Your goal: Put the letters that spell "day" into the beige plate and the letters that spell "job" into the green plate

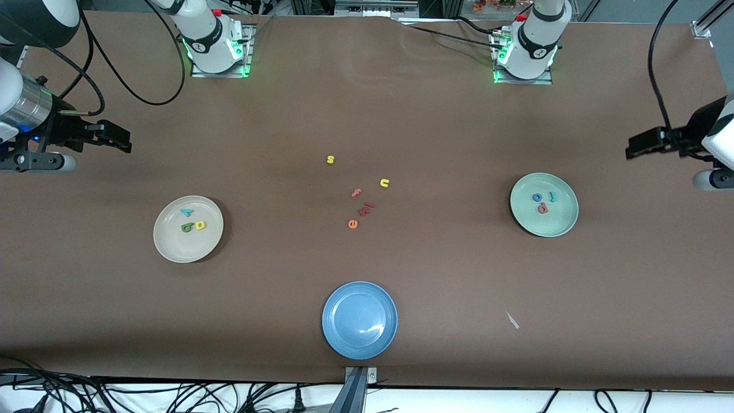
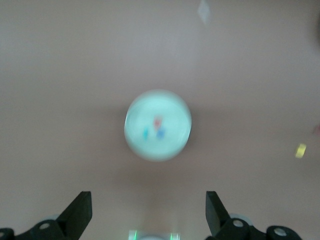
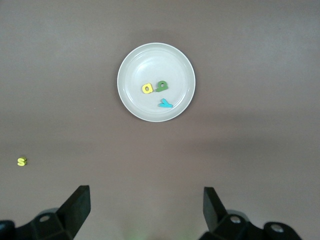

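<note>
Front view showed you both plates filled, "d", "a", "y" [image 1: 192, 221] in the beige plate [image 1: 172, 246] below your spread, empty right gripper [image 3: 145, 200], "j", "o", "b" [image 1: 543, 202] in the green plate [image 1: 559, 226] below your spread, empty left gripper [image 2: 148, 202].

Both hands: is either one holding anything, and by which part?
Nothing is held. The left hand and the right hand are both open and empty, each up in the air at its own end of the table.
</note>
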Tool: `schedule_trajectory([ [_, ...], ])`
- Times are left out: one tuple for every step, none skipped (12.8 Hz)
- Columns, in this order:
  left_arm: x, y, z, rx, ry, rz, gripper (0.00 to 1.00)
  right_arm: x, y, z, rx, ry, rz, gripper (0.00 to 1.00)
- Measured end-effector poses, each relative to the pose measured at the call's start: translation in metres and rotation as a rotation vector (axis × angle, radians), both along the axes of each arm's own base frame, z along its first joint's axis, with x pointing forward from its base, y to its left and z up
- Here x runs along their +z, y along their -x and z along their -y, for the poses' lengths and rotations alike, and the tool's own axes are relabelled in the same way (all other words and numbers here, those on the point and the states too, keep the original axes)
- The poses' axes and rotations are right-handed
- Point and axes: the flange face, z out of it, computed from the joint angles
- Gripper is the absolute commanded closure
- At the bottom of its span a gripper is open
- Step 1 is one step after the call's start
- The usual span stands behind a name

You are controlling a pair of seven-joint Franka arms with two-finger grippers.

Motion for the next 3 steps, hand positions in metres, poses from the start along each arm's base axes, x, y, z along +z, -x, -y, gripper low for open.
schedule_trajectory([
  [-0.009, -0.010, 0.004, -0.009, -0.014, 0.031, 0.00, 0.000, 0.000, 0.000, 0.000, 0.000, 0.000, 0.00],
  [-0.019, -0.017, 0.000, -0.009, -0.039, 0.034, 0.00, 0.000, 0.000, 0.000, 0.000, 0.000, 0.000, 0.00],
  [-0.026, -0.021, -0.004, -0.009, -0.061, 0.028, 0.00, 0.000, 0.000, 0.000, 0.000, 0.000, 0.000, 0.00],
])
